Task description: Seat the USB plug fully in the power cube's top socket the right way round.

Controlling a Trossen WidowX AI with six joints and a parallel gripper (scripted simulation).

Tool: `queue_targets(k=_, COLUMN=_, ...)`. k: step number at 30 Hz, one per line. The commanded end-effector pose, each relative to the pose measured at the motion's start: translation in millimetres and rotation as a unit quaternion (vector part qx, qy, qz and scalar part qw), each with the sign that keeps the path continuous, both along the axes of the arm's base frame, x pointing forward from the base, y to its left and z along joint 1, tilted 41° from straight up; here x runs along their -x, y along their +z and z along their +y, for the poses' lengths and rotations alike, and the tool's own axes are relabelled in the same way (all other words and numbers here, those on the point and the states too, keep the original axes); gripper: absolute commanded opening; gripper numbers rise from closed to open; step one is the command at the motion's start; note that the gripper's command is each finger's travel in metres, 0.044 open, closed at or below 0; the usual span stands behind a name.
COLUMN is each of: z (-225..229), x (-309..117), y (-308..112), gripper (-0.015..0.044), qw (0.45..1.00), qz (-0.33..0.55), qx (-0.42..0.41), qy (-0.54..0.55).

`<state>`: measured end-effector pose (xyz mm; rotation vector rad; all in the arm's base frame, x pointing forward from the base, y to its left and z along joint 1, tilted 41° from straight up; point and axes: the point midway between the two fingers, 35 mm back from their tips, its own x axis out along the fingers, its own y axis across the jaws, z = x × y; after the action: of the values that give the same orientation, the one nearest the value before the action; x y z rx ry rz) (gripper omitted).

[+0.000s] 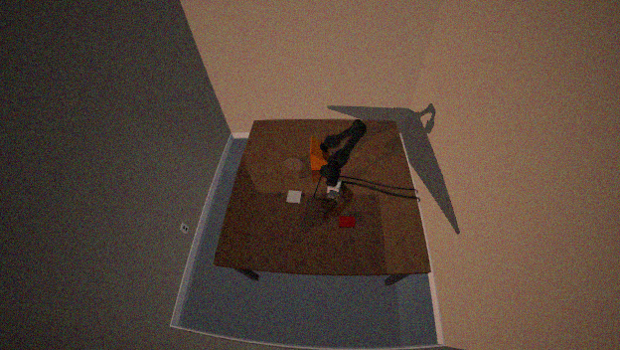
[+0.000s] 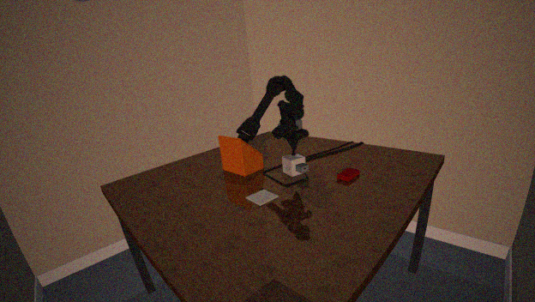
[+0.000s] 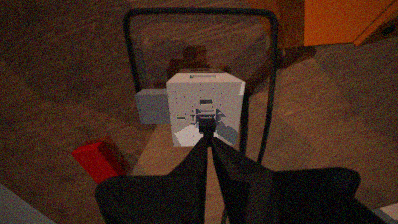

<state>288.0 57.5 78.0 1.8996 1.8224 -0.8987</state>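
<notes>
The white power cube stands on the table, with a grey block on one side. My gripper points down over the cube's top and is shut on the small dark USB plug. In the wrist view the plug is at the cube's top face, just by the socket area. Its lower end is hidden, so how deep it sits and which way round it is cannot be told. A slot shows in the top face beyond the plug.
An orange wedge-shaped block stands near the arm's base. A red block and a flat white square lie on the table. A black cable loops around the cube.
</notes>
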Motion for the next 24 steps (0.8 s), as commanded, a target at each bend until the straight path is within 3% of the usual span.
queue_targets(k=1, z=0.6, x=-0.4, y=-0.2, gripper=0.0000, qw=1.000, qz=0.001, qx=-0.001, qy=-0.002)
queue_targets(k=24, z=2.4, x=-0.3, y=-2.3, gripper=0.0000, qw=1.000, qz=0.001, qx=-0.001, qy=-0.002)
